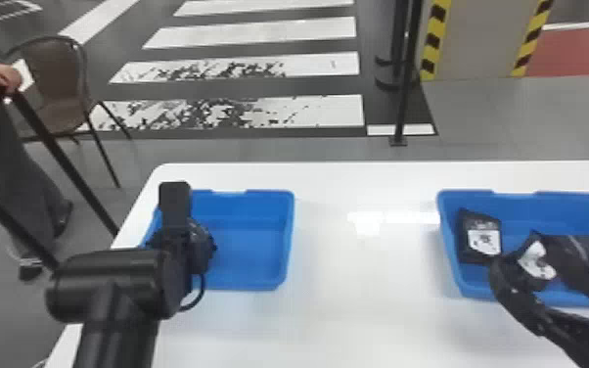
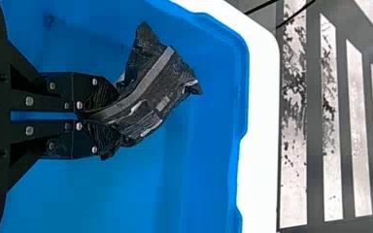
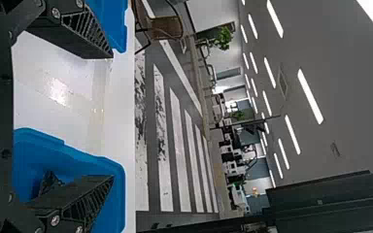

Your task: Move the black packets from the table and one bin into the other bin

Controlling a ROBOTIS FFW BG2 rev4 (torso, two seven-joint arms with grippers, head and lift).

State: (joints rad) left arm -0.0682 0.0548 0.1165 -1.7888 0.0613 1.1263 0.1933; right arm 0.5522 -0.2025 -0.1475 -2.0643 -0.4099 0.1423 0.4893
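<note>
My left gripper [image 1: 176,235] is over the left blue bin [image 1: 249,281]. In the left wrist view, the left gripper [image 2: 80,115] is shut on one end of a black packet [image 2: 150,97], which has a grey stripe and lies against a blue bin interior. The right blue bin [image 1: 450,244] holds a black packet with a white label [image 1: 484,240] by its left wall and more black packaging [image 1: 575,249] farther right. My right gripper [image 1: 553,288] is over that bin's near side, its fingers wide apart. In the right wrist view, the right gripper [image 3: 110,116] is open with nothing between its fingertips.
The white table [image 1: 357,293] carries both bins, with a wide stretch of tabletop between them. Beyond its far edge are a black post [image 1: 403,98] and striped floor. A chair [image 1: 54,88] stands on the floor at the far left.
</note>
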